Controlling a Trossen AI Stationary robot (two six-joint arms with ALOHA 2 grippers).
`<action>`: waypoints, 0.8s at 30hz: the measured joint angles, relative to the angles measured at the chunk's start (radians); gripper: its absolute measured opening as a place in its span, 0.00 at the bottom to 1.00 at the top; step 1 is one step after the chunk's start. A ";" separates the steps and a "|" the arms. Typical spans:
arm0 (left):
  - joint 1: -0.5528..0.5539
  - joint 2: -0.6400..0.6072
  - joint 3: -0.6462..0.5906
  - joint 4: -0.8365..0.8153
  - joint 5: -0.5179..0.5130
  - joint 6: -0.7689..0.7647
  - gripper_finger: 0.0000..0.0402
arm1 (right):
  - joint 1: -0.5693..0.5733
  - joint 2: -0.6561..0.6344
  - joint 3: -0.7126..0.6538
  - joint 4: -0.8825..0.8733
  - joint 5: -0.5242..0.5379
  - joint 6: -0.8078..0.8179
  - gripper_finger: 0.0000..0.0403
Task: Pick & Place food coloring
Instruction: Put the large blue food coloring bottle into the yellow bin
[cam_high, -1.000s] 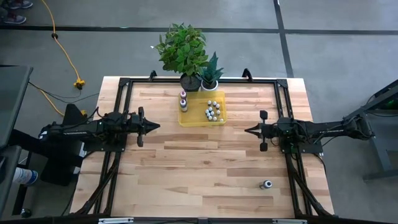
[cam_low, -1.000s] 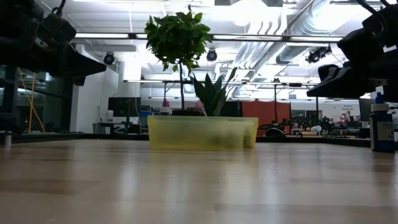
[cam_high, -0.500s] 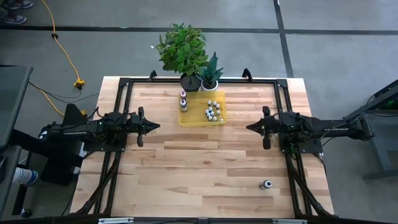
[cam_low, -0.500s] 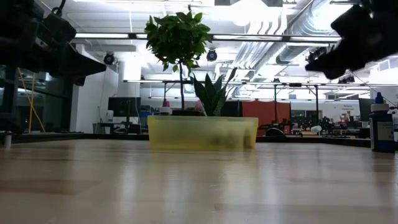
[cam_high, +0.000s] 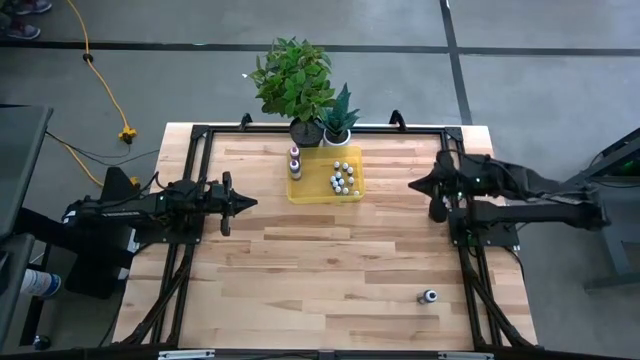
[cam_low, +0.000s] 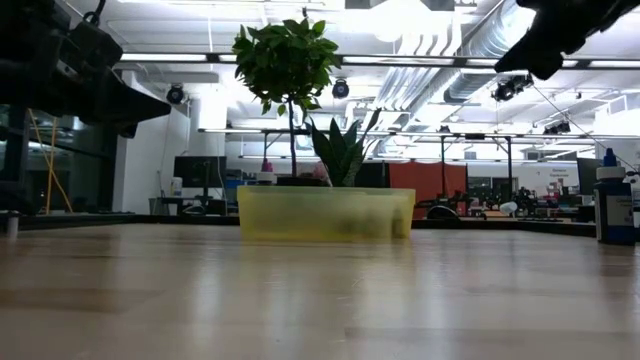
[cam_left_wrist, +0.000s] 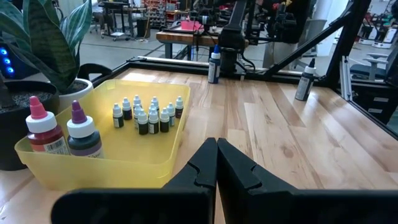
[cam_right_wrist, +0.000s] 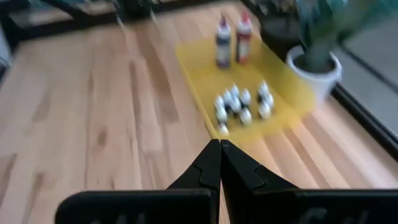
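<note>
A cluster of tiny white-capped food coloring bottles (cam_high: 341, 179) stands in a flat yellow tray (cam_high: 312, 192) near the far edge. Two larger bottles (cam_high: 294, 161) stand at the tray's left end. The left wrist view shows the cluster (cam_left_wrist: 147, 116) and the two larger bottles (cam_left_wrist: 64, 132); the right wrist view shows the cluster (cam_right_wrist: 240, 103). One more bottle (cam_high: 429, 296) stands alone on the table near the right front corner. My left gripper (cam_high: 252, 202) hovers shut, left of the tray. My right gripper (cam_high: 411, 186) hovers shut, right of the tray and high above the table (cam_low: 545, 50).
Two potted plants (cam_high: 295, 85) stand just behind the tray at the far edge. A black frame (cam_high: 456, 140) runs round the table's sides. Bare wood (cam_high: 320, 270) spans the middle and near part of the table. The lone bottle (cam_low: 612, 203) shows at the low view's right.
My right gripper has risen and swung toward the far edge, turning to point at the tray; it stays shut. My left arm has kept still, and no bottle has moved.
</note>
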 joint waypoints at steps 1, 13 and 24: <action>0.000 0.000 0.000 0.000 0.000 0.000 0.00 | -0.014 0.020 0.032 -0.051 -0.002 0.009 0.00; 0.000 0.000 0.000 0.000 0.000 0.000 0.00 | -0.259 0.227 0.257 -0.576 -0.030 0.256 0.01; 0.000 0.000 0.000 0.000 0.000 0.000 0.00 | -0.327 0.322 0.272 -0.781 -0.139 0.368 0.36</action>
